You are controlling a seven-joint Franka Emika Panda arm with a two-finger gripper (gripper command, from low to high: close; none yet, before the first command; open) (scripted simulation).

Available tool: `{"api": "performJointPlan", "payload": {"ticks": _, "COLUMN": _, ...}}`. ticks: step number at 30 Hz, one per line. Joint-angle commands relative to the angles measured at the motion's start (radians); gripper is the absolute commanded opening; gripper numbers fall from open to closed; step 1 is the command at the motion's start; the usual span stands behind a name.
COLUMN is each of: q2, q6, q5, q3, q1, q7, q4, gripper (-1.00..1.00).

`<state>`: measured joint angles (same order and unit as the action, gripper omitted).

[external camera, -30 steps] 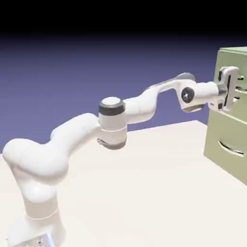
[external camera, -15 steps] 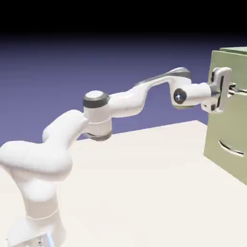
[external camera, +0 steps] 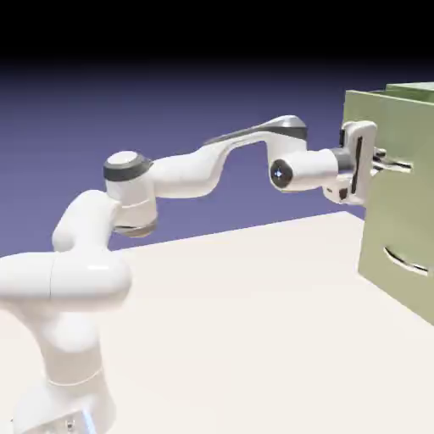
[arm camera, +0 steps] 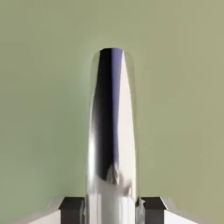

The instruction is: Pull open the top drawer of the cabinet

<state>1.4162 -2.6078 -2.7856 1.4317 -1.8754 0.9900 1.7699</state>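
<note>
The cabinet (external camera: 398, 246) stands at the exterior view's right, pale olive-green. Its top drawer (external camera: 397, 123) juts out toward the arm, ahead of the lower drawer front. My gripper (external camera: 379, 163) is shut on the top drawer's thin silver handle (external camera: 398, 166). In the hand view the handle (arm camera: 111, 131) runs up the middle as a shiny bar. It sits between my two grey fingertips (arm camera: 72, 208), with my gripper (arm camera: 112, 211) closed around it. The drawer front (arm camera: 43, 87) fills the background there.
The lower drawer front with its own silver handle (external camera: 405, 261) sits flush in the cabinet below. The white table (external camera: 254, 339) stretches from the robot's base to the cabinet's foot.
The gripper closed on the handle, and the arm has drawn back to the exterior view's left. The top drawer front has come out of the cabinet with it.
</note>
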Motion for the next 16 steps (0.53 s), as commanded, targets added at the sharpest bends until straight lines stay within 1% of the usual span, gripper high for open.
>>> {"api": "performJointPlan", "payload": {"ticks": 1, "q2": 0.000, "q6": 0.011, "q5": 0.000, "q3": -0.006, "q1": 0.026, "q7": -0.005, "q4": 0.036, "gripper": -1.00}}
{"api": "performJointPlan", "payload": {"ticks": 12, "q2": 0.009, "q6": 0.103, "q5": 0.017, "q3": -0.084, "q1": 0.336, "q7": -0.052, "q4": 0.435, "gripper": -1.00}}
{"api": "performJointPlan", "payload": {"ticks": 13, "q2": 0.009, "q6": 0.105, "q5": 0.018, "q3": -0.086, "q1": 0.342, "q7": -0.053, "q4": 0.443, "gripper": -1.00}}
{"api": "performJointPlan", "payload": {"ticks": 14, "q2": 0.009, "q6": 0.105, "q5": 0.018, "q3": -0.086, "q1": 0.342, "q7": -0.053, "q4": 0.443, "gripper": 1.00}}
{"api": "performJointPlan", "payload": {"ticks": 15, "q2": 0.009, "q6": 0.105, "q5": 0.018, "q3": -0.086, "q1": 0.342, "q7": -0.053, "q4": 0.443, "gripper": 1.00}}
{"api": "performJointPlan", "payload": {"ticks": 16, "q2": 0.012, "q6": 0.108, "q5": 0.024, "q3": -0.096, "q1": 0.375, "q7": -0.055, "q4": 0.479, "gripper": 1.00}}
